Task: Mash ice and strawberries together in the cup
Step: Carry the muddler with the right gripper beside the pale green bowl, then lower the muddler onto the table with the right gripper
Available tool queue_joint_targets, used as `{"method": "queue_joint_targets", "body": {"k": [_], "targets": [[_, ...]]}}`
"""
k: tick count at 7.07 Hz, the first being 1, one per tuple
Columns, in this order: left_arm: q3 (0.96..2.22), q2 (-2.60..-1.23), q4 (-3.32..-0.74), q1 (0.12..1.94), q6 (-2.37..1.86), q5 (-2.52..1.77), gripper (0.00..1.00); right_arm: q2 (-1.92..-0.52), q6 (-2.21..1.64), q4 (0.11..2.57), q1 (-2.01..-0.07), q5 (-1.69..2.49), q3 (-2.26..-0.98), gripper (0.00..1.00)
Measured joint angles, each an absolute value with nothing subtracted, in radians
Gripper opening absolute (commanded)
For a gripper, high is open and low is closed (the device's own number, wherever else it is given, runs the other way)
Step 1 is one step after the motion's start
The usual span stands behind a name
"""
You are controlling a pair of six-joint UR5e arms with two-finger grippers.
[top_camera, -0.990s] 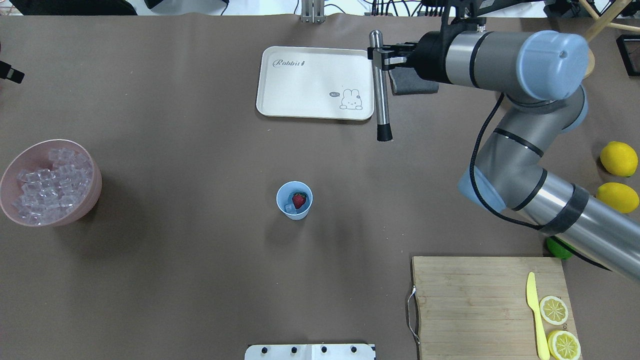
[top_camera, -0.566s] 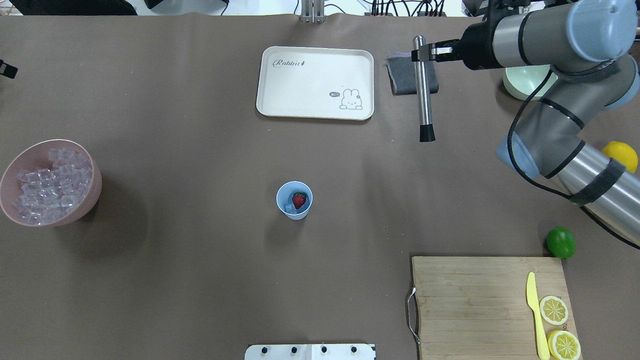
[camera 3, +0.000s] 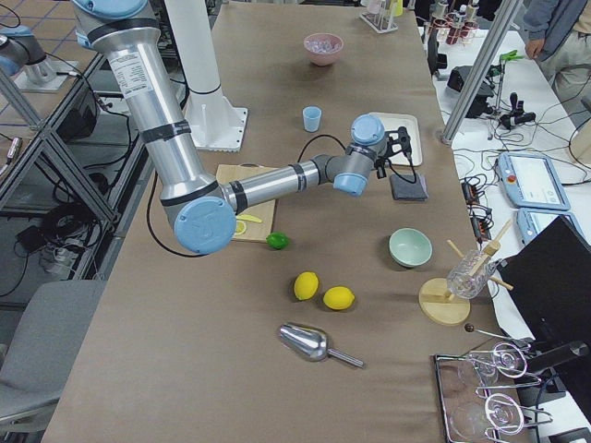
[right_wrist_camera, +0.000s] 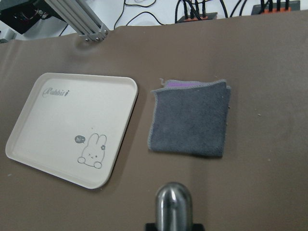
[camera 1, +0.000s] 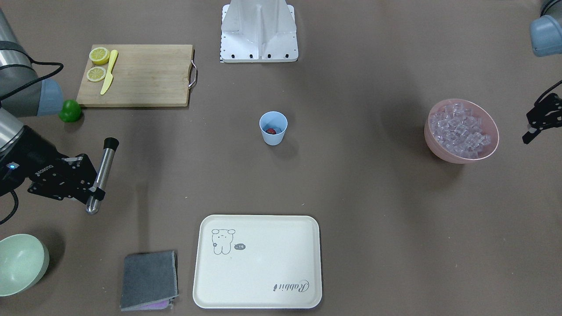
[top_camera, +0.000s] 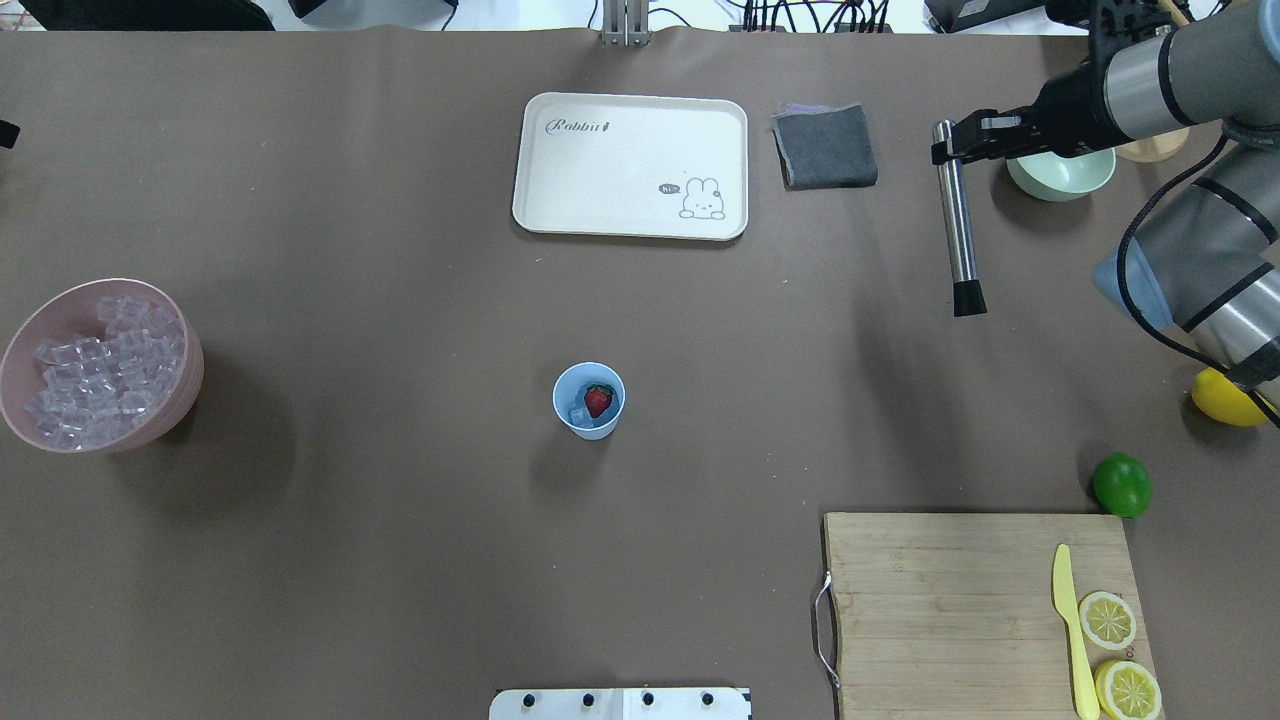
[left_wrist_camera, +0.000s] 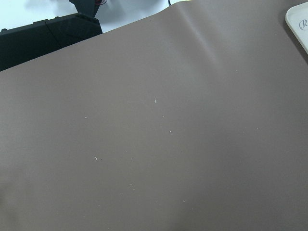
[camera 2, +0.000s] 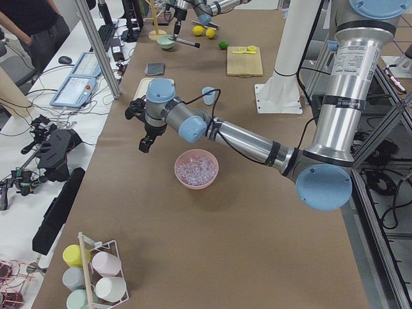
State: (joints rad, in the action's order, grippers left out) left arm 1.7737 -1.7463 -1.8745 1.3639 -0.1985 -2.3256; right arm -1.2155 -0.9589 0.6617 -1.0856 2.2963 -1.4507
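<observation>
it all comes down to where the cup (top_camera: 557, 398) sits relative to the tool. the cup stands upright in the middle of the bench (top_camera: 350, 560), with the strawberry (top_camera: 598, 400) looking whole inside it and a bit of ice (top_camera: 578, 416) beside it at the bottom. the rest of the ice is in the pink bowl (top_camera: 190, 395) at the robot's left end.

the right jaws are clenched on the muddler (top_camera: 958, 225), close to its bare metal end, out at the far right of the bench beside the green bowl (top_camera: 1075, 185). from those jaws the cup lies toward the robot's left and back toward its base, well apart. the muddler's long axis runs roughly far-to-near, black tip (top_camera: 969, 300) on the robot's side. it looks more laid over than upright, so the tip isn't aimed into the cup.

left jaws hang out past the pink bowl; can't tell if they're parted or closed. they're farther from the cup than the right ones anyway.

my guess: nothing's mashed yet, and the next move is for the right arm to carry the muddler farther right, away from the cup, and let it go. narrow cup, so clipping the rim could tip it.
</observation>
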Motion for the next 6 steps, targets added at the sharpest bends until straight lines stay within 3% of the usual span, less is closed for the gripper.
{"method": "queue_joint_targets", "body": {"k": [6], "targets": [[1.806,-1.739,-1.873,1.367,-0.198,-2.325,0.97,-1.242,-0.879,0.669,-1.096,2.388,-1.281,0.0]]}}
